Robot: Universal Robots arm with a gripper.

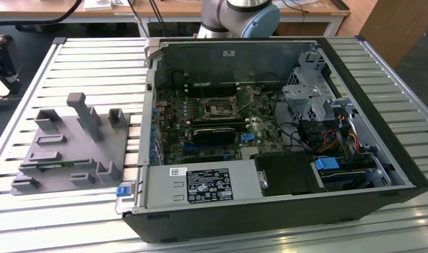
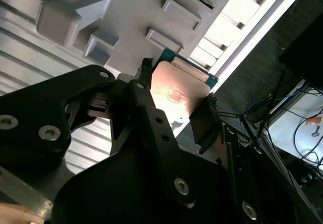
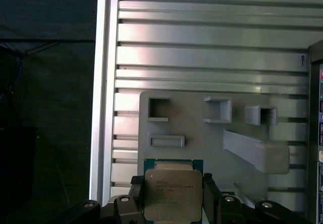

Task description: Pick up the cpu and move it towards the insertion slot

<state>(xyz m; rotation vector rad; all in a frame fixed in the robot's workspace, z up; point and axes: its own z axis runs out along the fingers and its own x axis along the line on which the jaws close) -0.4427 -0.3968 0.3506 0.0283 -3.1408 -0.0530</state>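
Between the two black fingers [image 3: 209, 198] of the gripper [image 3: 173, 200] I see one cpu [image 3: 173, 186], clamped by opposite edges. It is a thin square chip with a pale metal top and a green board edge showing around it. In both wrist views it sits in front of the grey plastic fixture [image 3: 202, 133], at the fixture's edge nearest the table's rim.

I count one fixture. The first wrist view shows four rectangular walled pockets and one thick slanted post on it, all matte grey.

On the table [image 1: 94, 68], which is ribbed aluminium slats, that fixture lies at the exterior view's left, just beside one open black computer case [image 1: 270, 219]. Inside the case is a green motherboard [image 1: 173, 138] carrying one insertion slot [image 1: 220, 108], a dark square inside a silvery frame. A labelled silver power supply [image 1: 200, 184] fills the case's near corner. The cpu is at the fixture, well apart from the slot.
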